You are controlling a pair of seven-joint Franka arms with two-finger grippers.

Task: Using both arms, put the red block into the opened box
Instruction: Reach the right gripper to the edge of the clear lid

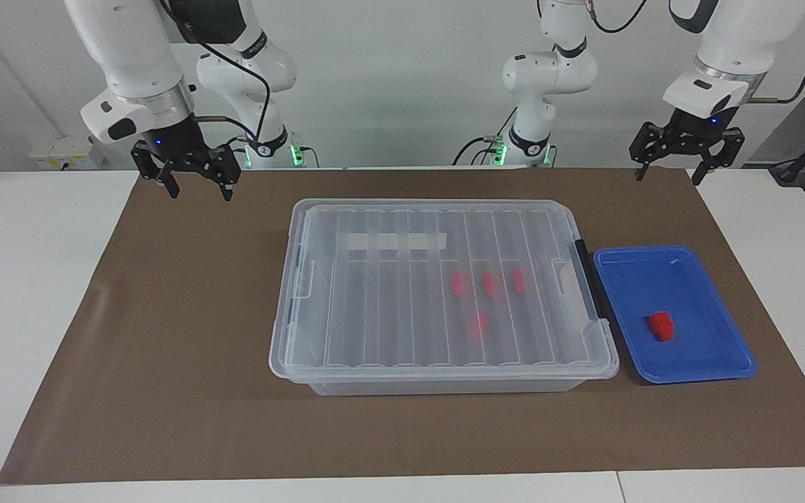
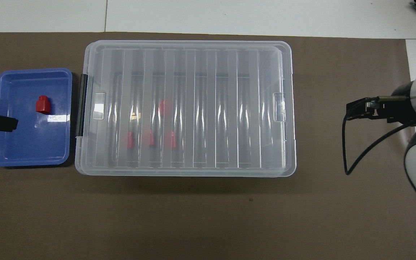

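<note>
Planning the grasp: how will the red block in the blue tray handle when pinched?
The red block looks like rigid plastic, probably light. Its flat base suggests it won't roll, but smooth sides might slip.

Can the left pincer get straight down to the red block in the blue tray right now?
Probably yes. The red block lies uncovered in the open tray, nothing over it. The left pincer hangs open, up in the air above the mat at the left arm's end, empty.
</note>
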